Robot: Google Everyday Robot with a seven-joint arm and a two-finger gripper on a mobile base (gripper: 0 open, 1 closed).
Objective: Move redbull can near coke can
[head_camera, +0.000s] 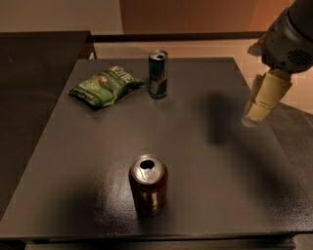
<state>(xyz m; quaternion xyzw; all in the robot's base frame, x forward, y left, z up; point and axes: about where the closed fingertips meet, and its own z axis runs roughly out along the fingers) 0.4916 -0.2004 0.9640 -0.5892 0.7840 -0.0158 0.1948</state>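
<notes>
The upright redbull can (158, 74) stands well left of the end effector (264, 97) (grip state: cannot tell), which hangs by the counter's (205, 146) right edge.

The end effector (256, 113) at the right edge is cream, beneath a grey vented housing (292, 41).

Dark table (220, 190), tan floor (205, 48), beige wall (58, 14)

High view down onto table (54, 166); pincer (260, 103) right.
</notes>
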